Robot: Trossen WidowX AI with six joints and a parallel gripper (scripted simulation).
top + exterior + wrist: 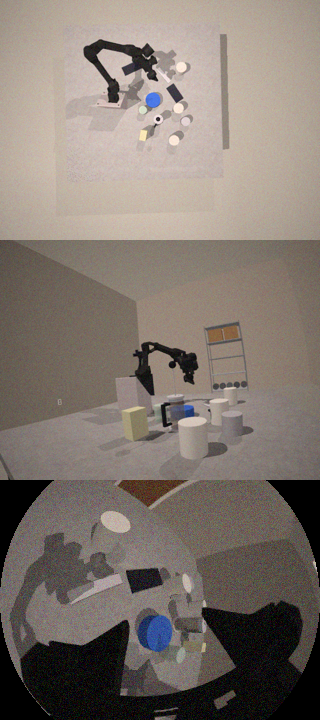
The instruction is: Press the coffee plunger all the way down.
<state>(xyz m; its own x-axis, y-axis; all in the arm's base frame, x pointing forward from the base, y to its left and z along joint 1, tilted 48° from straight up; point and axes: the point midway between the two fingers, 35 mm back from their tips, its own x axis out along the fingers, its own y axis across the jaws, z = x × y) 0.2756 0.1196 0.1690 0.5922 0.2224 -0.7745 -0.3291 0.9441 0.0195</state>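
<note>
My gripper [189,380] hangs in the air with its fingers spread wide and nothing between them. In the wrist view both fingers frame a gap, and down through that gap I see the blue disc [156,632] on the floor, with a dark slab [144,579] a little beyond it. The press [172,411] stands upright well below and beyond my fingertips, apart from them; its black handle [165,415] faces the yellow block [134,422]. Its plunger [172,364] is up: the thin rod rises from the lid to a black knob that sits at about the height of my wrist in the exterior view. From the top view the press [157,119] shows as a pale ring with a dark centre, past the blue disc [153,99] from my fingers [153,76], with a green cylinder [142,109] off to one side. White cylinders [178,107] stand around it, none touching it as far as I can tell.
</note>
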